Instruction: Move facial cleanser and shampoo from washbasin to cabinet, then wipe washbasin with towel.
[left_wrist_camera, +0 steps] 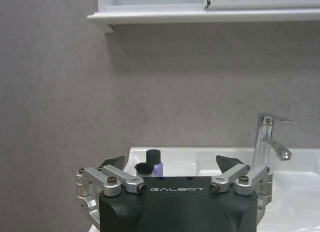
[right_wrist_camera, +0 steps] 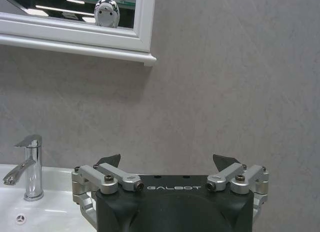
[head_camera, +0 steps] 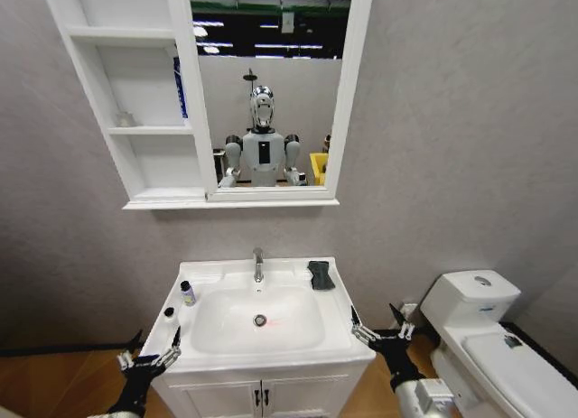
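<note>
I hold left claw (head_camera: 149,355) spread wide, empty, low off washbasin (head_camera: 271,359) front-left corner; right claw (head_camera: 379,332) likewise spread, off front-right corner. Both arms low, wrists level, aimed at wall. Near left edge: small dark-capped item (head_camera: 169,314), then purple bottle (head_camera: 188,294); I judge it light, stiff, slippery, best gripped mid-body. Towel (head_camera: 321,274) at back-right corner, soft, pinch fold. Cabinet (head_camera: 135,102) above.

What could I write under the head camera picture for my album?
Robot faces the washbasin, both tools open: left tool, right tool; two bottles and the towel wait.
</note>
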Available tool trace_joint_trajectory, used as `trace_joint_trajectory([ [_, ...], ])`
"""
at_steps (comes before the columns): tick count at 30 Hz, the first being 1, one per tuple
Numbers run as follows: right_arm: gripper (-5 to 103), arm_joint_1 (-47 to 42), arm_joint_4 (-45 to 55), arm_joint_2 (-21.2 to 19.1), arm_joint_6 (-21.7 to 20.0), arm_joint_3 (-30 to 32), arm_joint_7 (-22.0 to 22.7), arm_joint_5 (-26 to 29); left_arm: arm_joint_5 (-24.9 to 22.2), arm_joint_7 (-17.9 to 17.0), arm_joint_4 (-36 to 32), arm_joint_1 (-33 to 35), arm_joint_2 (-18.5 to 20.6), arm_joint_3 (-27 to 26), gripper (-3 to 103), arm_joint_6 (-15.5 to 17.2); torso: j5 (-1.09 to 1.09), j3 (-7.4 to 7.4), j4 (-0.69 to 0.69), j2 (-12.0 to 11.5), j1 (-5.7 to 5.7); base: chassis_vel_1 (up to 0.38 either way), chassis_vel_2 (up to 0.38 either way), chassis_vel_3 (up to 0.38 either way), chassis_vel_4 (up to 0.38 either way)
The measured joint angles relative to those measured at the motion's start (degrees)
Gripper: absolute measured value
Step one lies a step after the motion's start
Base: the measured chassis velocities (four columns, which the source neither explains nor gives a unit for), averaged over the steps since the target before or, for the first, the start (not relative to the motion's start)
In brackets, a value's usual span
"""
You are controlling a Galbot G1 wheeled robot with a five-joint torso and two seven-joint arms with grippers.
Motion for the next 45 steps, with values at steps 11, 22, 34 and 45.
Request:
trace_joint_trajectory([
  [11,100,0.18,0.8,0.52,-0.36,0.9,1.88,0.62,1.4,0.04,9.98,-3.63,0.55,0.26,100,-2.85,0.0,0.0,0.0,0.0,0.01,0.0,0.0,0.0,0.0],
  [22,100,0.11,2.01,0.54,-0.27,1.85,2.82,1.06,0.24,-1.38,19.89,-13.18,2.32,0.09,100,-2.24,-0.01,0.01,0.0,0.0,0.02,0.0,0.0,0.0,0.0],
  [34,100,1.4,0.63,0.36,-0.13,2.31,2.97,1.62,0.45,-3.89,23.26,-19.91,4.72,1.61,103,2.32,0.0,0.01,-0.01,-0.01,0.02,0.0,0.0,0.0,0.0],
  [45,100,2.3,0.29,0.01,-0.42,2.54,3.24,2.08,0.74,-3.71,23.6,-20.22,4.13,2.24,62,4.74,0.0,0.01,0.0,-0.01,0.02,0.0,0.0,0.0,0.0],
])
